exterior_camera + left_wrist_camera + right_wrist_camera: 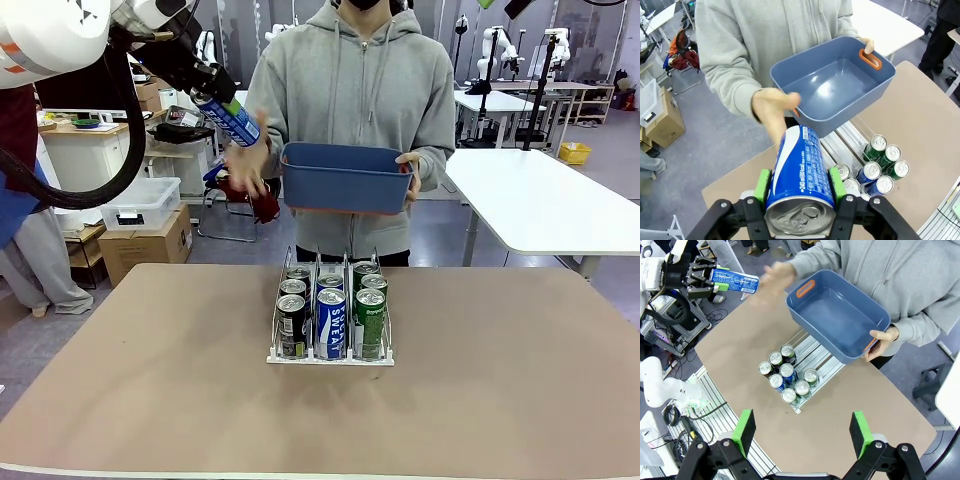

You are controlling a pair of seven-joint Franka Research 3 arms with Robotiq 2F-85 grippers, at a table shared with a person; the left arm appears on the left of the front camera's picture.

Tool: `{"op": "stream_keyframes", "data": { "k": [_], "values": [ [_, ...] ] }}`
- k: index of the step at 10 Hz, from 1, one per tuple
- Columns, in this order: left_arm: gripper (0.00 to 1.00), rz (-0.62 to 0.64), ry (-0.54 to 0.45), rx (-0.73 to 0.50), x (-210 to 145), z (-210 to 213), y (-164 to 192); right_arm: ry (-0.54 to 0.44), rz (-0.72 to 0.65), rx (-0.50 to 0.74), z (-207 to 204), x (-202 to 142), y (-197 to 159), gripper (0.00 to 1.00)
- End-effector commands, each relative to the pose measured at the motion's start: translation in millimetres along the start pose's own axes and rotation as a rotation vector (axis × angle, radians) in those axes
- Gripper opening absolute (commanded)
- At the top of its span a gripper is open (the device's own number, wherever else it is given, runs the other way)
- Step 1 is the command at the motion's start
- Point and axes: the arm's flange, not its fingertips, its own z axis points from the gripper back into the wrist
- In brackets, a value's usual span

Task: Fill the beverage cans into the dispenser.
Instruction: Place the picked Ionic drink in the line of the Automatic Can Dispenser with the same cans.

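My left gripper is shut on a blue-white beverage can, held high above the table's far left; in the left wrist view the can lies between the green pads, silver top toward the camera. The same can appears far off in the right wrist view. The dispenser stands mid-table with several cans in its three lanes: black left, blue middle, green right. My right gripper is open, high above the table, with nothing between its fingers.
A person at the far side holds an empty blue bin with one hand on its handle. The other hand is blurred, just behind my held can. A white table stands at the back right.
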Motion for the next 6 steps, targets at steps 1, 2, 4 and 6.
{"op": "stream_keyframes", "data": {
  "k": [1,2,4,6],
  "values": [
    [0.09,-0.01,-0.005,0.003,0.4,3.2,0.5,0.005,-0.005,0.005,1.2,-3.0,-0.4,1.0],
    [0.09,-0.01,-0.005,0.003,0.4,3.2,0.5,0.005,-0.005,0.005,1.2,-3.0,-0.4,1.0],
    [0.09,-0.01,-0.005,0.003,0.4,3.2,0.5,0.005,-0.005,0.005,1.2,-3.0,-0.4,1.0],
    [0.09,-0.01,-0.005,0.003,0.4,3.2,0.5,0.005,-0.005,0.005,1.2,-3.0,-0.4,1.0]
  ]
}}
